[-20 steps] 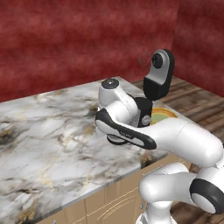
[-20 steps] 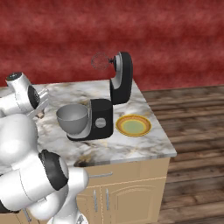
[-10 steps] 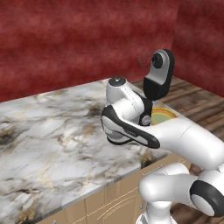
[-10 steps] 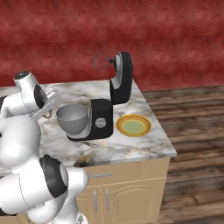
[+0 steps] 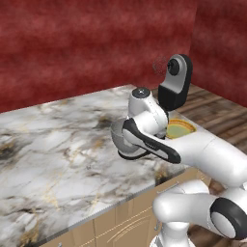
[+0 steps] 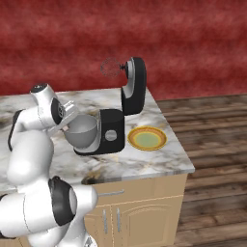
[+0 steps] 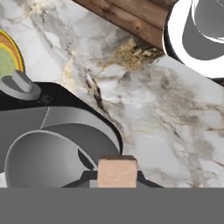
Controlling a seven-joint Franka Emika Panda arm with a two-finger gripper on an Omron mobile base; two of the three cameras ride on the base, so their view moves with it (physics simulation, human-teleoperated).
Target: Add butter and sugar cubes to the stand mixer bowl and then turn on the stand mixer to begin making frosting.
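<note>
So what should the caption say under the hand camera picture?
The gripper holds a tan block beside the stand mixer bowl, above the marble counter.

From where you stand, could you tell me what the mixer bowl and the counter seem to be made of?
The stand mixer bowl looks like brushed metal: grey, with soft sheen and smooth plain sides. The counter looks like polished marble: whitish with grey and gold veins, though it could be an imitation.

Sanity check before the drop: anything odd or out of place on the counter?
Nothing stands out. The stand mixer has its head tilted back, the stand mixer bowl sits upright on its base, the yellow-rimmed plate lies flat, nothing spilled.
</note>
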